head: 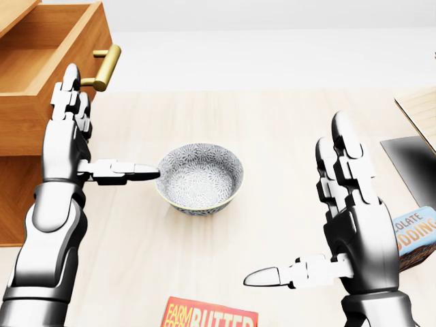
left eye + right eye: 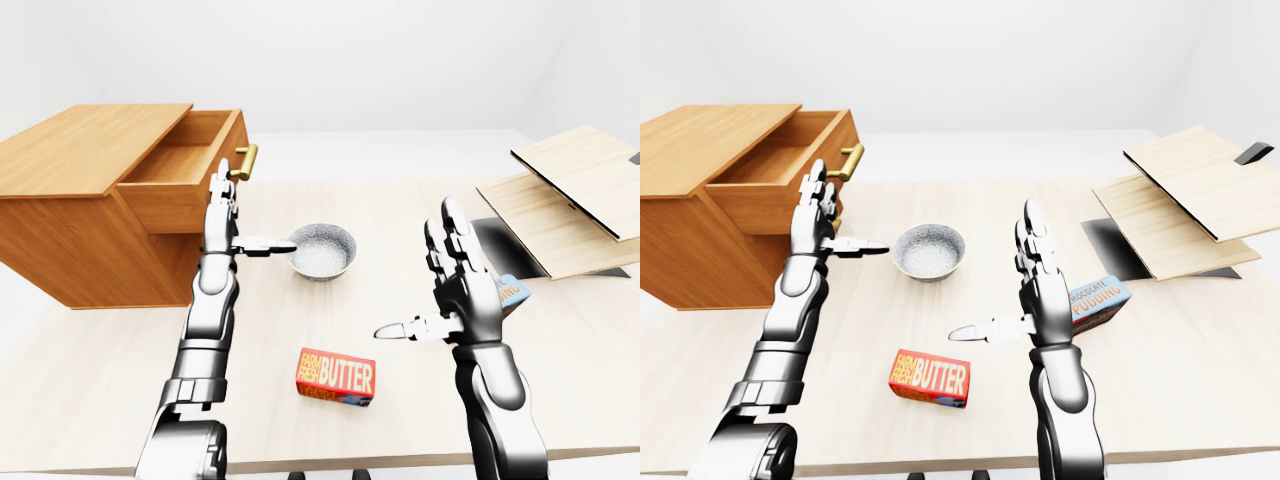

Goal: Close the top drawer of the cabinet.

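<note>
Beside the open top drawer [image 2: 190,170], the spread left hand [image 1: 68,146] stands upright.

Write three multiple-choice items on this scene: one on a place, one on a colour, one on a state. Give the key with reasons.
1. In the left-eye view, the bowl lies where relative to the butter box?
A. above it
B. below it
C. on top of it

2. The drawer handle is
A. black
B. brass-gold
C. white

3. The top drawer is
A. shut flush
B. pulled out
C. removed

Key: 1 A, the bowl sits higher in the view, apart from the box. 2 B, the bar looks golden. 3 B, its inside shows, and the left hand stands open-fingered beside its front.
</note>
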Tool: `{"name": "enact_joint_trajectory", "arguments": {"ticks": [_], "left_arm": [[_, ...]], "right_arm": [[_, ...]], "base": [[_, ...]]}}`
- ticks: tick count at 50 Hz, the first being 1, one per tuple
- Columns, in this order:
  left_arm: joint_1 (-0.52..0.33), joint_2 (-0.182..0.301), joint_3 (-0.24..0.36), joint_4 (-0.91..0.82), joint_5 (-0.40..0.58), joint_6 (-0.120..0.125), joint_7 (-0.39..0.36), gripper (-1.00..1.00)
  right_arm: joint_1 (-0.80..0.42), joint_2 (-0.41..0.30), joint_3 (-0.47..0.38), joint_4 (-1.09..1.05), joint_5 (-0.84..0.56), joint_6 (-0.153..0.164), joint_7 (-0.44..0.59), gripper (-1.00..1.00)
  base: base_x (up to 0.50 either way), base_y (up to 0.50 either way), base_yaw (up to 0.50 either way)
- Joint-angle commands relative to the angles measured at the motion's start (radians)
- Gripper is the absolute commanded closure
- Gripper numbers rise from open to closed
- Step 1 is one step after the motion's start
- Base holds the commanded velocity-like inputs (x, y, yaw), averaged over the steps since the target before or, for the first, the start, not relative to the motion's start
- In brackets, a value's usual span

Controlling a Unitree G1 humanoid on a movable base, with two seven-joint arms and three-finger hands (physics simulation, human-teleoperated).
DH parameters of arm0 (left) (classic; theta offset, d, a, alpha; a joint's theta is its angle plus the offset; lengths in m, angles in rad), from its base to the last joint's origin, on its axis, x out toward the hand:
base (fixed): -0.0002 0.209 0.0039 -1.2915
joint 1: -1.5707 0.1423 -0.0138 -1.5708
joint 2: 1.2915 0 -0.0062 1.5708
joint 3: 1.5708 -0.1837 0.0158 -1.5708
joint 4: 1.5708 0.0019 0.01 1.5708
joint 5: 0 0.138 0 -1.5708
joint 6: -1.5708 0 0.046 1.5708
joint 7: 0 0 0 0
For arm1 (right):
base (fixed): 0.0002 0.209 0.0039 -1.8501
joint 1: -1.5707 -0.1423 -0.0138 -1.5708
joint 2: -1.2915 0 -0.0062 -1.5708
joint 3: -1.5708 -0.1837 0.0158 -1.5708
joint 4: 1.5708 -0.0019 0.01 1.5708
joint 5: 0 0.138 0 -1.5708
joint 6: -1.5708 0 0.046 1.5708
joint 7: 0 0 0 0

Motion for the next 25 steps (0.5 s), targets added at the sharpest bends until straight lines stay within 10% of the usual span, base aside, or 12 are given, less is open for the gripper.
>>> {"name": "enact_joint_trajectory", "arguments": {"ticks": [1,25], "left_arm": [[0.003,0.104,0.077,0.043,-0.040,0.002,-0.005,-1.00],[-0.078,0.400,0.220,0.333,-0.159,-0.019,0.001,-1.00]], "right_arm": [[0.014,0.001,0.005,-0.014,-0.002,0.000,-0.002,-1.00],[0.056,0.002,0.020,-0.102,-0.011,0.000,-0.010,-1.00]], "base": [[0.00,0.00,0.00],[0.00,0.00,0.00]]}}
